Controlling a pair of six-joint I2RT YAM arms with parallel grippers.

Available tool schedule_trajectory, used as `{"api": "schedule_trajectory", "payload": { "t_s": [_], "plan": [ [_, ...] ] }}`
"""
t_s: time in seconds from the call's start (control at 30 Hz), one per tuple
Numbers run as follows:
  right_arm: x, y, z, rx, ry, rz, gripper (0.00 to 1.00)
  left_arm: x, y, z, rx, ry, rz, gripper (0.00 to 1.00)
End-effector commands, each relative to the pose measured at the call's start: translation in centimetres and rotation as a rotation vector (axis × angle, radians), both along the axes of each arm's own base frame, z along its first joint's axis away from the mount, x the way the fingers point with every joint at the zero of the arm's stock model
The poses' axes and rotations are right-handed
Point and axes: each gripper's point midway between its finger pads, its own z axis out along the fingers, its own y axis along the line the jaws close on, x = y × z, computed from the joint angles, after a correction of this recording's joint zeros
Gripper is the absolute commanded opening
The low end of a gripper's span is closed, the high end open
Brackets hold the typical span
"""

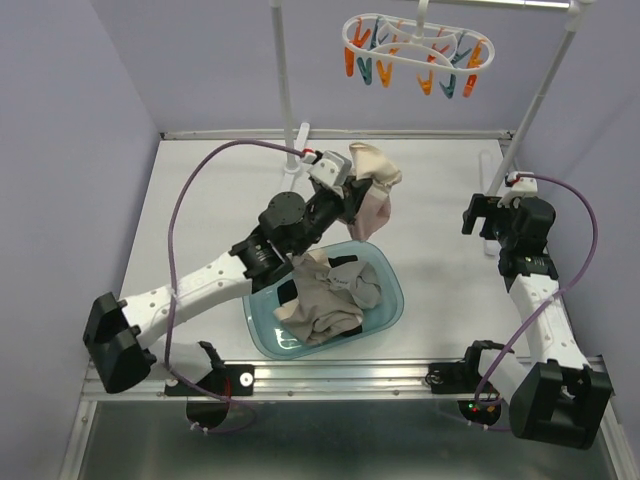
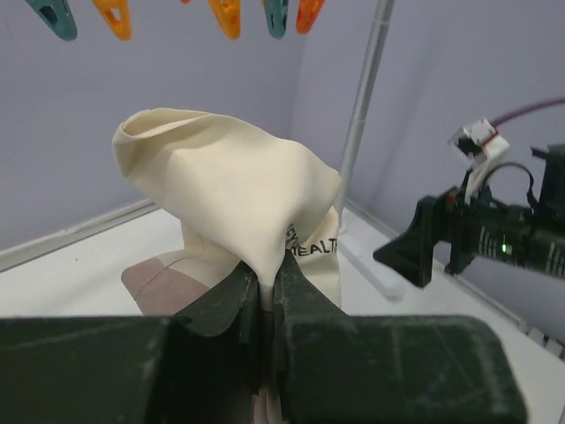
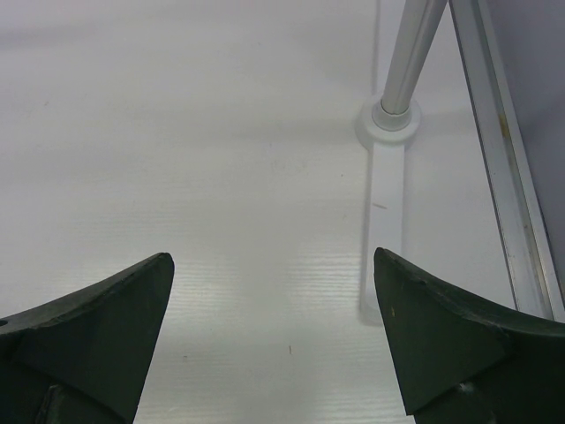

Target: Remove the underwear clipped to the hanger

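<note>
Cream underwear (image 2: 238, 190) pinched tight in L jaws – R jaws spread wide over table (image 3: 221, 177)

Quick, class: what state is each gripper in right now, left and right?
Left gripper: closed, pinching the cream underwear.
Right gripper: open, holding nothing.

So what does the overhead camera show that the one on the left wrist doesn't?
Only overhead: the whole white hanger with nothing clipped on, and the teal basin holding a heap of underwear. Only the left wrist: black lettering on the cream underwear, and the left claw with its fingers pinched shut on a fold. Both: that cream piece in the left claw, some orange and teal clothespins, a white rack pole and the right claw.
</note>
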Motion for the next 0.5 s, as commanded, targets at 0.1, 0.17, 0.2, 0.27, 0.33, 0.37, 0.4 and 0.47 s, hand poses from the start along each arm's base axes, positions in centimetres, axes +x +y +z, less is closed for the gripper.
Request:
{"api": "schedule_trajectory", "payload": {
  "t_s": [0.1, 0.17, 0.2, 0.27, 0.33, 0.37, 0.4, 0.47],
  "plan": [
    [0.0, 0.1, 0.8, 0.000, -0.035, 0.013, 1.00, -5.9, 5.4, -1.4, 0.136, 0.009, -0.102, 0.00],
    [0.0, 0.2, 0.8, -0.002, -0.036, 0.016, 1.00, -7.8, 6.8, -2.9, 0.121, 0.073, -0.140, 0.00],
    [0.0, 0.2, 0.7, -0.002, -0.031, 0.018, 1.00, -8.8, 7.5, -4.4, 0.096, 0.130, -0.155, 0.00],
    [0.0, 0.2, 0.7, -0.005, -0.032, 0.024, 1.00, -9.9, 7.6, -6.4, 0.077, 0.191, -0.197, 0.00],
    [0.0, 0.5, 0.7, -0.006, -0.033, 0.039, 1.00, -10.9, 7.5, -10.8, 0.069, 0.310, -0.225, 0.00],
    [-0.1, 0.5, 0.5, -0.008, -0.028, 0.044, 1.00, -11.1, 7.4, -11.5, 0.042, 0.337, -0.235, 0.00],
    [-0.1, 0.6, 0.5, -0.007, -0.029, 0.050, 1.00, -11.4, 7.2, -12.9, 0.037, 0.375, -0.247, 0.00],
    [-0.1, 0.6, 0.3, -0.010, -0.025, 0.054, 1.00, -11.9, 6.8, -16.4, 0.040, 0.462, -0.260, 0.00]
  ]
}}
